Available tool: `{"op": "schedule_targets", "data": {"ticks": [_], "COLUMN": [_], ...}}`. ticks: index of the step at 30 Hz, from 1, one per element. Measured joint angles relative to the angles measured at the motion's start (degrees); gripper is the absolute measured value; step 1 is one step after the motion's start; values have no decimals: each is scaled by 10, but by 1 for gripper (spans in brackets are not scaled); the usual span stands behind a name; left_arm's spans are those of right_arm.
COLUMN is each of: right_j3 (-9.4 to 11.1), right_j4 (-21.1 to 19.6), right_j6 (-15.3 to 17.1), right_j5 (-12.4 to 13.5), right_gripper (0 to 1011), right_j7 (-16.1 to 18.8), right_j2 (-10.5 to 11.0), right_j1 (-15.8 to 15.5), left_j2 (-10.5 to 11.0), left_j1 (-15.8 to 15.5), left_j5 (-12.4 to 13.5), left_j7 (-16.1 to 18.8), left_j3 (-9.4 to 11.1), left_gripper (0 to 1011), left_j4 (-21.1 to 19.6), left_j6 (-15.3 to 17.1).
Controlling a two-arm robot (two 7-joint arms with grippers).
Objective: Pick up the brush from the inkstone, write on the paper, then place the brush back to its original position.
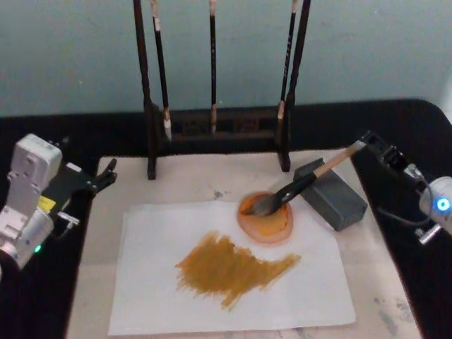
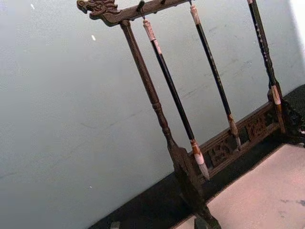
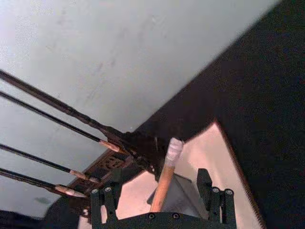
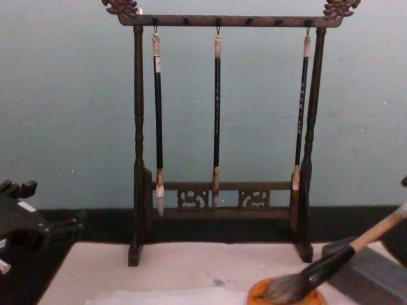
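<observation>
Right gripper (image 3: 159, 186) open, straddling the brush (image 1: 296, 187) handle, holding nothing. We fear a crooked retreat clips it, dragging the tuft off the inkstone (image 1: 265, 227). Left gripper (image 1: 104, 175) parked.

A calligraphy corner: carved brush rack (image 4: 222, 21) hung with thin brushes (image 4: 217, 114), cream mat (image 1: 183, 180) and daubed paper (image 1: 152, 236) on a black desk (image 1: 70, 134).
</observation>
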Motion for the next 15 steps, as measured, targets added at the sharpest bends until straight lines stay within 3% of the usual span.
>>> {"op": "schedule_targets", "data": {"ticks": [6,10,11,14,15], "right_j3": [-15,-41,-52,-71,-84], "right_j4": [-43,-78,-89,-103,-110], "right_j6": [-40,-81,-92,-103,-108], "right_j5": [-55,-154,-201,-266,-304], "right_gripper": [1000,1000,1000,1000,1000], "right_j7": [-7,-8,-9,-12,-14], "right_j2": [29,63,76,94,104], "right_j1": [-11,-10,-7,-1,3], "left_j2": [0,0,0,0,0], "left_j1": [0,0,0,0,0], "left_j5": [0,0,0,0,0], "left_j7": [0,0,0,0,0], "left_j3": [0,0,0,0,0], "left_gripper": [1010,1010,1010,1010,1010], "left_j4": [0,0,0,0,0], "left_j6": [0,0,0,0,0]}}
